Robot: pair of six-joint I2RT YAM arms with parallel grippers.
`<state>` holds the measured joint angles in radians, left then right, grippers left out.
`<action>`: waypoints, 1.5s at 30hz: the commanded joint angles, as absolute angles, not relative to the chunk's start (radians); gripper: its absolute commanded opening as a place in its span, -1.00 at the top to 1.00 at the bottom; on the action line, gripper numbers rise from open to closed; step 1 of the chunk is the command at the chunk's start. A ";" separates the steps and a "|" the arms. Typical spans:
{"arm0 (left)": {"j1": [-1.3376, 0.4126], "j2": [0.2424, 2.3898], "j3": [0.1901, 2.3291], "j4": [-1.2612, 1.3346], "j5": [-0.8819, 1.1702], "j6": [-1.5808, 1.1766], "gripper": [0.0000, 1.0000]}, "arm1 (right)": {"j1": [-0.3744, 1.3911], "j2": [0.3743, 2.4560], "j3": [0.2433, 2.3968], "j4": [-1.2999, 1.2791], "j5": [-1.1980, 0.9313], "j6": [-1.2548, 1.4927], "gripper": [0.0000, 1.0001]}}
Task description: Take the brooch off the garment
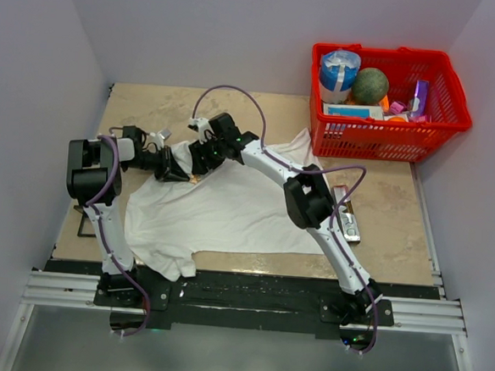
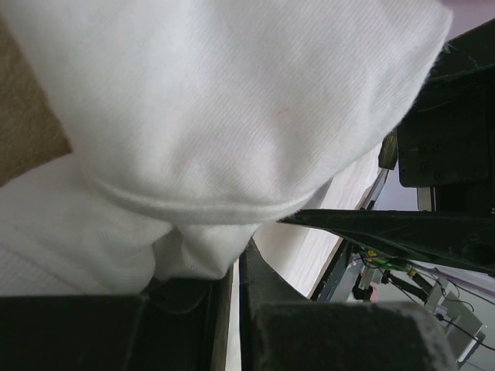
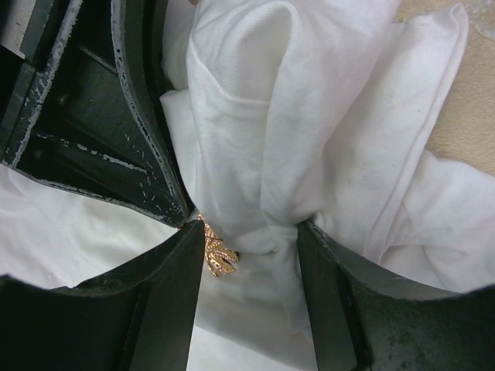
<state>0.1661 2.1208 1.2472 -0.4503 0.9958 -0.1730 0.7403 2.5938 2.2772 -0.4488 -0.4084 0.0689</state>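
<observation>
**Two fingers astride the brooch (image 3: 218,251), which sits off-centre in the gap**

Our right gripper (image 3: 247,232) stands about half open, with nothing clamped. The brooch lies inside its gap but not in the middle. It rests against the inner face of the finger on the left of the right wrist view. The opposite finger is well clear of it and has a twisted bunch of the garment (image 3: 255,116) pressing on its tip.

The gold cluster looks longer than it is wide. Its long run lies roughly along the fingers and not across the gap, so we judge a closure would meet its narrow side. We cannot tell how its pin passes through the cloth.

Our left gripper (image 2: 232,282) is drawn down to a narrow slit on a fold of the garment and lifts it into a peak. Its dark tips end just above the brooch, so the cloth is held up right beside the pin.

The right arm is therefore the nearer one for the pull. We judge the gap must shift toward the brooch, or the bunched cloth will be caught with it.

Farther out, the garment spreads over the table (image 1: 151,102). A red basket (image 1: 387,140) and a silver bar (image 1: 347,216) lie well apart on the right.
</observation>
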 commanded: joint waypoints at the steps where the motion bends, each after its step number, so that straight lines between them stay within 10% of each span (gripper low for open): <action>1: 0.166 2.148 1.255 -0.428 0.985 -0.186 0.74 | 0.745 2.646 2.292 -0.483 -0.371 0.040 -0.11; 45: 0.147 2.158 1.282 -0.416 0.956 -0.213 0.78 | 0.798 2.669 2.197 -0.580 -0.239 -0.239 0.03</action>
<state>0.1539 2.1429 1.2621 -0.4484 1.0061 -0.2081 0.7925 2.5942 2.2665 -0.4473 -0.2924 -0.2085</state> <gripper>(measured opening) 0.115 0.483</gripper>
